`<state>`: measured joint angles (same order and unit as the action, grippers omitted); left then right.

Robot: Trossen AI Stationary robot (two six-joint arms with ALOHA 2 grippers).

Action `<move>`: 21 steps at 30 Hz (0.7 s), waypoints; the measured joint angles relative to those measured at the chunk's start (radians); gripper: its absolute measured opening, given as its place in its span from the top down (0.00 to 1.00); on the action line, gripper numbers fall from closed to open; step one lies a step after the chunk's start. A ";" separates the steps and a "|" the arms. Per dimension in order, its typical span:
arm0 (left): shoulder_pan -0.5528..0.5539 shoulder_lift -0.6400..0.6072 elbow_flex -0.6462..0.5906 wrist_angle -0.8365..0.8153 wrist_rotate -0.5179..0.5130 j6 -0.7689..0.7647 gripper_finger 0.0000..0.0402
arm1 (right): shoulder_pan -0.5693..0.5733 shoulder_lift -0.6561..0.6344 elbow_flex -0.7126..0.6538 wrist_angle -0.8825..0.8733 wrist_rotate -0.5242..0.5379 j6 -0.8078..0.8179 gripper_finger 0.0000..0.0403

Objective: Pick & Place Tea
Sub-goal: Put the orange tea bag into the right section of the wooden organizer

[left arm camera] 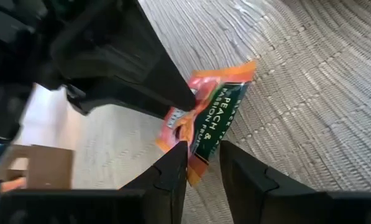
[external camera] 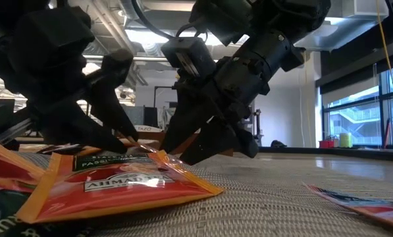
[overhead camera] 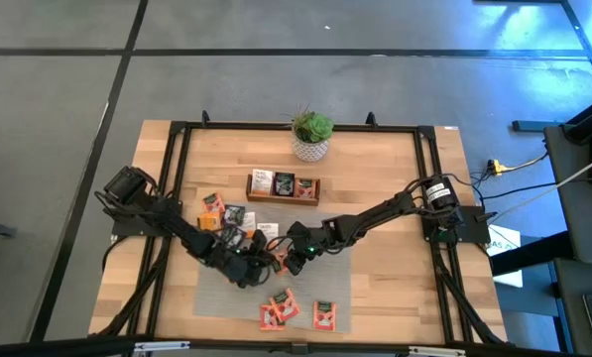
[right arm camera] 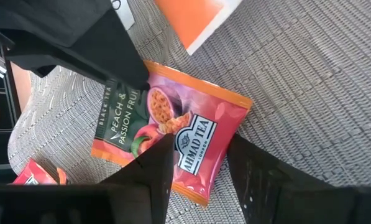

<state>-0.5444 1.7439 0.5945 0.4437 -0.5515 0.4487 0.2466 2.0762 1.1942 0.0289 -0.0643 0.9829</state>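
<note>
An orange-red tea packet (right arm camera: pixel 173 134) marked peach and passion fruit lies on the grey ribbed mat (overhead camera: pixel 216 293), between both grippers at mid-table. My left gripper (left arm camera: pixel 204 155) is narrowly open, with the packet's near corner (left arm camera: pixel 199 169) in the gap. My right gripper (right arm camera: pixel 197 155) is open wider over the packet's logo end. In the low view my left gripper (external camera: pixel 127 135) and my right gripper (external camera: pixel 203 141) slant down toward each other. Other packets lie on the mat near the front (overhead camera: pixel 279 308) (overhead camera: pixel 325 314) and at the back left (overhead camera: pixel 212 204). My left gripper has one fingertip (left arm camera: pixel 180 152) over the edge of the packet's corner, slanting down from the table's left. I cannot tell whether it touches. My right gripper has one fingertip (right arm camera: pixel 163 143) over the packet's face by the logo (right arm camera: pixel 194 146), slanting down from the right. Its other finger (right arm camera: pixel 260 174) stands off the packet.
The wooden tray (overhead camera: pixel 284 185) with packets stands behind the mat, and a potted plant (overhead camera: pixel 311 134) stands at the far edge. An orange-red packet (external camera: pixel 117 184) lies close in front of the low camera. A white and orange packet (right arm camera: pixel 194 18) lies beside the gripped one.
</note>
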 joint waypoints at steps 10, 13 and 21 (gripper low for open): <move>-0.003 0.000 0.000 0.002 -0.002 0.009 0.79 | 0.000 0.000 0.000 -0.002 0.000 0.000 0.62; -0.003 0.000 0.000 0.002 -0.003 0.010 0.82 | 0.000 0.000 -0.001 0.001 0.000 -0.013 0.62; -0.005 0.000 0.000 0.003 -0.011 0.011 0.99 | 0.000 0.001 -0.002 0.016 -0.001 -0.026 0.62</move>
<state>-0.5491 1.7435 0.5949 0.4469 -0.5621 0.4599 0.2470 2.0769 1.1919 0.0444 -0.0650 0.9566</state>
